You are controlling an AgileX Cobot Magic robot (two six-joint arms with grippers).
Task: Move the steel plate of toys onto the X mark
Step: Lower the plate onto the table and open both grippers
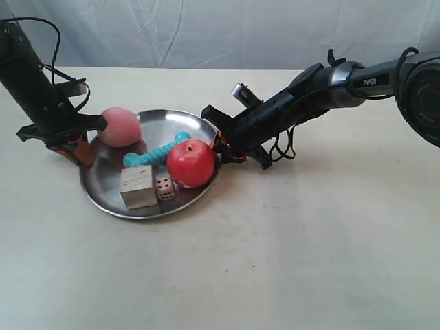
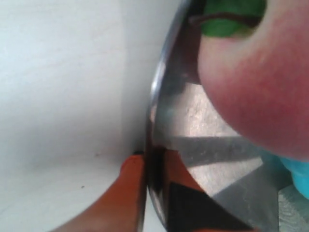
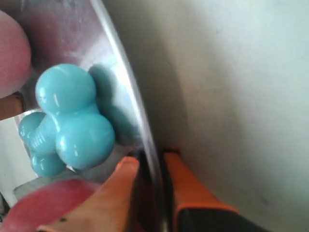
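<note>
The steel plate (image 1: 110, 185) rests on the pale table holding a pink peach (image 1: 119, 126), a teal bone (image 1: 157, 152), a red apple (image 1: 190, 163), a wooden cube (image 1: 137, 186) and a small die (image 1: 164, 187). My left gripper (image 2: 153, 166) is shut on the steel plate's rim (image 2: 157, 92), one orange finger on each side, with the peach (image 2: 256, 82) close by. My right gripper (image 3: 150, 162) is opening around the opposite rim (image 3: 126, 77), beside the bone (image 3: 72, 116). In the exterior view these grippers sit at the plate's left edge (image 1: 81, 152) and right edge (image 1: 221, 148). No X mark shows.
Bare pale tabletop (image 1: 309, 247) spreads in front of and to the right of the plate. A white cloth backdrop (image 1: 206, 31) closes the far side. Both black arms reach in from the upper corners, with loose cables near each.
</note>
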